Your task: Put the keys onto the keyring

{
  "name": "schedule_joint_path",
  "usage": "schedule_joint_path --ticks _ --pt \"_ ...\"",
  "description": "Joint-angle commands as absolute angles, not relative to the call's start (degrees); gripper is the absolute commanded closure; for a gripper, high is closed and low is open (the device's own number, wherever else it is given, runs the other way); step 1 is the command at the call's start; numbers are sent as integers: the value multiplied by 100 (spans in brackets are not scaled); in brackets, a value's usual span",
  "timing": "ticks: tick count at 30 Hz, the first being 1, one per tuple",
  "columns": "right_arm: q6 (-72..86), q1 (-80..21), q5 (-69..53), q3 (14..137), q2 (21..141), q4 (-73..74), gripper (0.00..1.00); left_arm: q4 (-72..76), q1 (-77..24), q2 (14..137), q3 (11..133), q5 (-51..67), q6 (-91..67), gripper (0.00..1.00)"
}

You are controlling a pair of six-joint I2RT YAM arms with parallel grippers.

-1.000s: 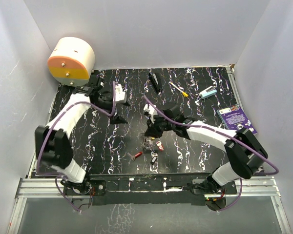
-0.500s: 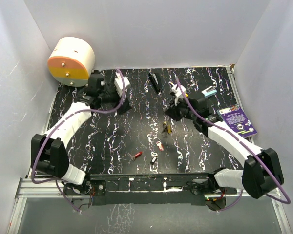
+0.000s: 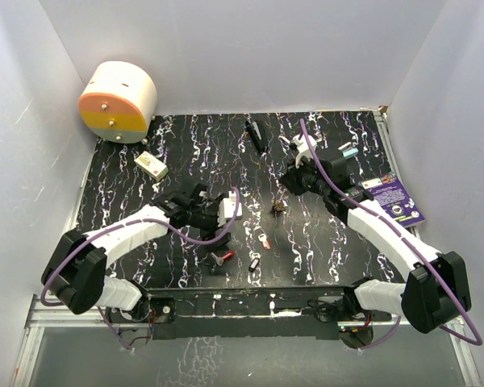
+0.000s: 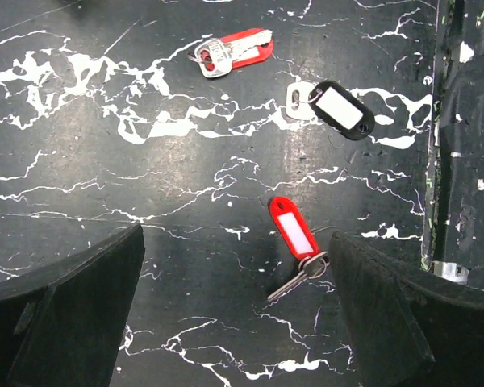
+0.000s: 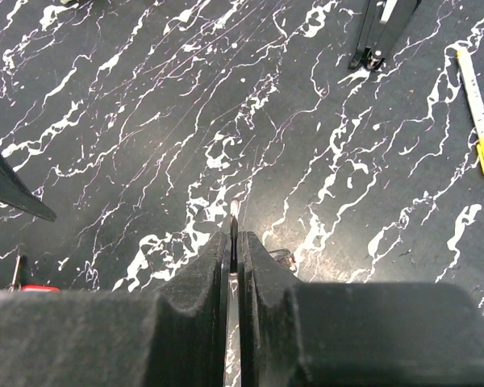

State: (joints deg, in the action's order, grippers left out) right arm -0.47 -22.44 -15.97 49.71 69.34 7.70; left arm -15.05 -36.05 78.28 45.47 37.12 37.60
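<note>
Movement on both sides sets up this moment. A second ago the right gripper [image 5: 234, 242] was hovering near the cluster of keys in the middle of the desk [image 3: 129, 201]. It now sits higher, right of centre in the top view, with its fingers pinched together on a thin metal sliver that I take for the keyring [image 5: 235, 211] seen edge-on. Just below it in the top view is a small yellowish piece [image 3: 278, 208], perhaps a key. Whether it hangs from the ring or lies on the desk is not clear.

The left arm has swung from the upper left of the frame to the lower centre. The left gripper [image 4: 235, 234] hovers spread wide and empty over the loose keys. A red-tagged key [image 4: 294, 235] lies between its fingers. A black-tagged key [image 4: 339, 109] and a red-headed key [image 4: 232, 52] lie further up its wrist view, apart from one another.

As I judge it, the ring is now in hand and a key pickup comes next. Three keys are not yet threaded.
</note>
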Motion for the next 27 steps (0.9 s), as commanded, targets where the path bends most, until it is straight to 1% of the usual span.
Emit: schedule_joint_path --ticks 1,5,9,14,16,17,19,21,24,27 --pt "224 -2219 -1634 4883 6719 403 92 -1536 -4006 7673 4444 3587 3825 7" --pt "311 -2223 -1749 4771 6725 339 92 -1708 -4487 7813 4417 3238 3910 9" --pt "387 -2224 -1826 4658 6730 322 92 -1935 -4541 8000 4560 3519 3946 9" --pt "489 -2221 -1846 4470 6692 236 92 -1488 -4657 8183 4320 2998 3853 9" --pt "513 -2221 -1847 4429 6690 221 92 -1338 -4654 8238 4227 2822 3850 11" --pt "518 -2221 -1854 4415 6689 222 92 -1268 -4658 8266 4201 2717 3850 14" --pt "527 -2224 -1833 4404 6686 212 92 -1159 -4655 8352 4143 2522 3867 23" --pt "532 -2224 -1822 4395 6695 213 92 -1060 -4656 8455 4076 2387 3867 34" --pt "536 -2224 -1815 4395 6702 203 92 -939 -4654 8548 4021 2329 3796 54" --pt "541 -2224 -1783 4395 6723 202 92 -809 -4653 8618 4009 2255 3746 65"
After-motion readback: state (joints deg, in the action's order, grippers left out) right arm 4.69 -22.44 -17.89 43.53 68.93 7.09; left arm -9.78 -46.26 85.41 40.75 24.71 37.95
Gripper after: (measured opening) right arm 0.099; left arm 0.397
